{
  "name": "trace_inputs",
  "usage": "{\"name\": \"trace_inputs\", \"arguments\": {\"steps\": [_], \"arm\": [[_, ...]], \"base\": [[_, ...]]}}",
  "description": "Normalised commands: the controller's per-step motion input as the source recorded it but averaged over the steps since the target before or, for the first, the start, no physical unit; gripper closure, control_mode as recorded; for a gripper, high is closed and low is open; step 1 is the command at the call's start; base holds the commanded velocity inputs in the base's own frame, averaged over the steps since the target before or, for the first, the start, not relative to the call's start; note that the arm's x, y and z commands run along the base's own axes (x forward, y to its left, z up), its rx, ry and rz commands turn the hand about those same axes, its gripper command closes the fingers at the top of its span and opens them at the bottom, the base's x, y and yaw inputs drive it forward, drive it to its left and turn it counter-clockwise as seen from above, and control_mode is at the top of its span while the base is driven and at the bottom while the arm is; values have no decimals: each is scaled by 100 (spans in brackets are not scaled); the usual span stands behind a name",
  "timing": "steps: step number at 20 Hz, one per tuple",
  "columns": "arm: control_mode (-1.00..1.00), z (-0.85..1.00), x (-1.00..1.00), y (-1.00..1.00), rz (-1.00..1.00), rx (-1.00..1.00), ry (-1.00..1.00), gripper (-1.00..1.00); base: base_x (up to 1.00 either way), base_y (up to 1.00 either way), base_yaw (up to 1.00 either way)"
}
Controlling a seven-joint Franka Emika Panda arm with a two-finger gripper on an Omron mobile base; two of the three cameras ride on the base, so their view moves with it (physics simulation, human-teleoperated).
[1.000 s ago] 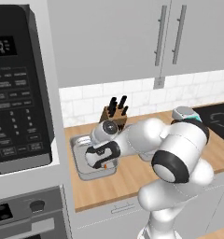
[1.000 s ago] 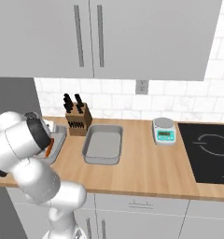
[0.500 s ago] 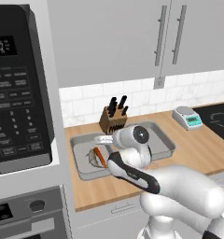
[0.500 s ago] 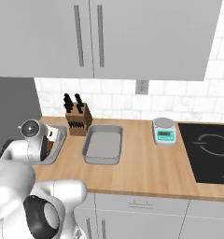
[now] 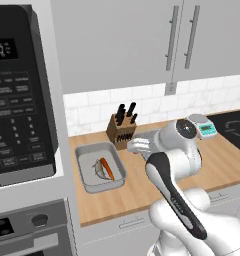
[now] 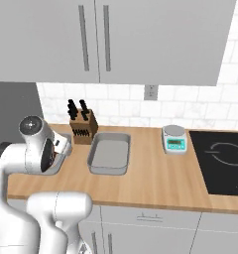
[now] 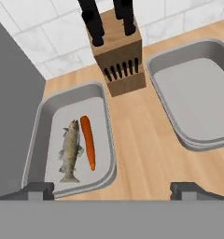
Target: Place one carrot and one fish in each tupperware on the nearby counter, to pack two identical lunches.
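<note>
Knife block (image 7: 118, 56) between trays (image 7: 39, 126); scale (image 6: 174, 138) beside stovetop (image 6: 225, 161).

the tool (image 7: 112, 189) hangs wide open and empty, arm bent.

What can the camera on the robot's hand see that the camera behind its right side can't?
Hand view alone: a fish and a carrot side by side in the left tray.

Right base view alone: a kitchen scale, the black stovetop and the wall cupboards.

Both: the knife block and the empty tray beside it on the wooden counter.
</note>
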Motion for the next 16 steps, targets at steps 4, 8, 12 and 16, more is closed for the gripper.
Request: {"name": "trace_inputs", "arguments": {"steps": [4, 8, 12, 16], "arm": [[-100, 32, -76, -72, 0, -21, 0, -100], [-100, 17, -88, -46, 5, -22, -1, -100], [-100, -8, -100, -40, 18, -21, -2, -100], [100, 0, 0, 0, 0, 0, 0, -100]], "base": [[0, 0, 0], [0, 0, 0], [0, 0, 0], [-100, -38, 23]]}}
